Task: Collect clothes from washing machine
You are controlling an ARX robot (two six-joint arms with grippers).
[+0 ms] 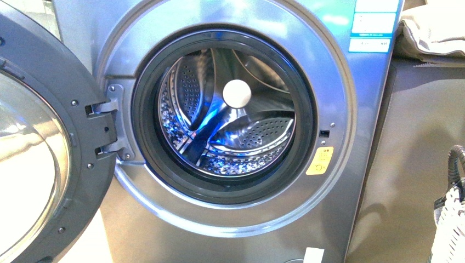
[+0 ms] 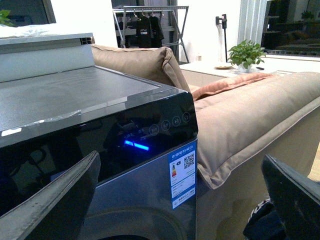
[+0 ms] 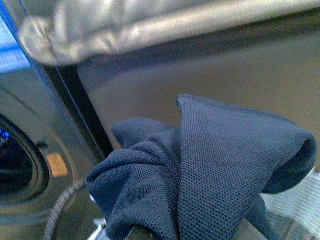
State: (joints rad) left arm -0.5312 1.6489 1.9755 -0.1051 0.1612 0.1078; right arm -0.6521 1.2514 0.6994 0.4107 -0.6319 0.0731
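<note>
The washing machine (image 1: 241,219) fills the front view, with its porthole door (image 1: 38,153) swung open to the left. Its perforated steel drum (image 1: 230,120) shows no fabric inside. In the right wrist view my right gripper (image 3: 190,234) is shut on the clothes (image 3: 210,170), a bunched dark navy mesh garment that hides the fingers. It is held beside the washer's front (image 3: 25,165), over the basket. My left gripper (image 2: 180,210) is open and empty, up by the washer's black top panel (image 2: 100,145). A dark blue patch (image 2: 262,225) shows low between its fingers.
A grey-and-white woven basket (image 1: 452,219) stands at the right of the washer; it also shows in the right wrist view (image 3: 295,210). A beige cushion (image 1: 433,33) lies on the sofa to the right, whose grey side (image 1: 411,164) stands next to the machine.
</note>
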